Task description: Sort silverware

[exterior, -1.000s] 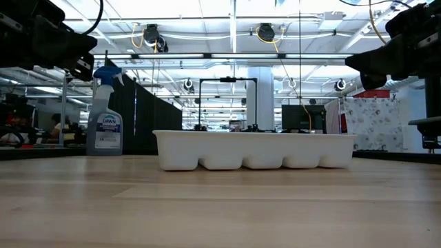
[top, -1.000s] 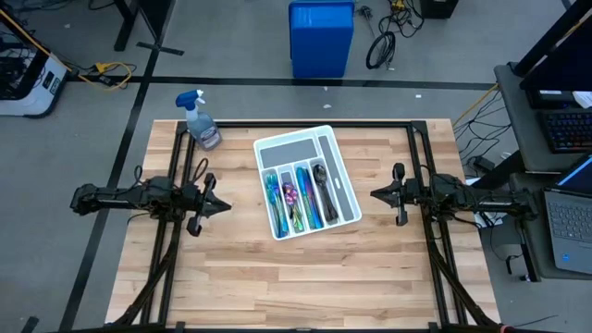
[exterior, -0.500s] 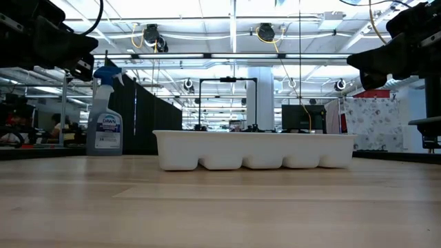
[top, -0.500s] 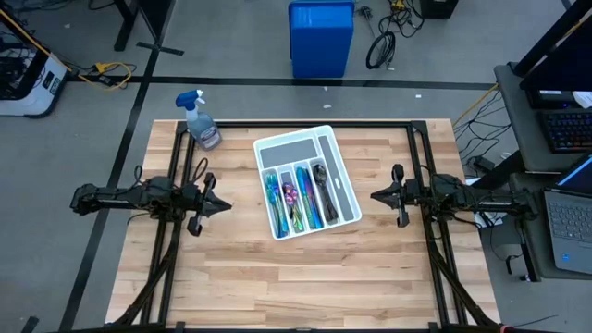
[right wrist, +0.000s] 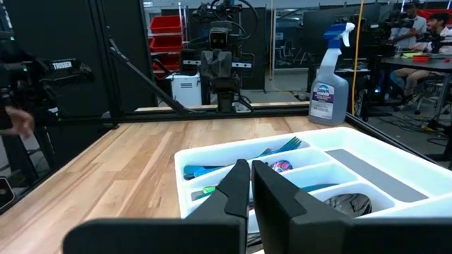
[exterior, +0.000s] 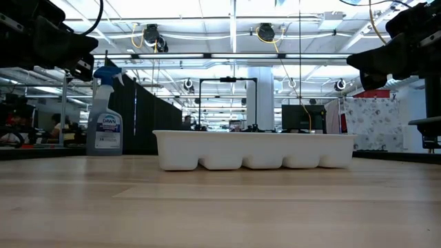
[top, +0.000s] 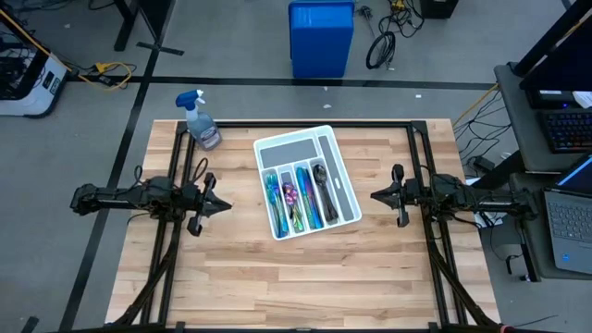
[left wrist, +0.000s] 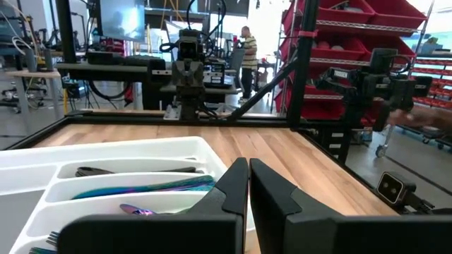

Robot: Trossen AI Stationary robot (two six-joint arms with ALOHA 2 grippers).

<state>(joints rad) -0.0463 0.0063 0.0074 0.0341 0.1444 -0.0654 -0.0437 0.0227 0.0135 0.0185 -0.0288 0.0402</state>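
White plastic tray [top: 344, 190] sits mid-worktop [top: 305, 277], the silverware [top: 298, 199] lying sorted in its long compartments; from above every piece shows, while the low view gives only the tray's outer wall, hiding the cutlery. Left claw [top: 225, 207] and right claw [top: 374, 194] hover at either side of the tray, each pinched together and empty. A spray bottle [top: 201, 120] stands at the far left corner. Nothing has shifted since a second ago.
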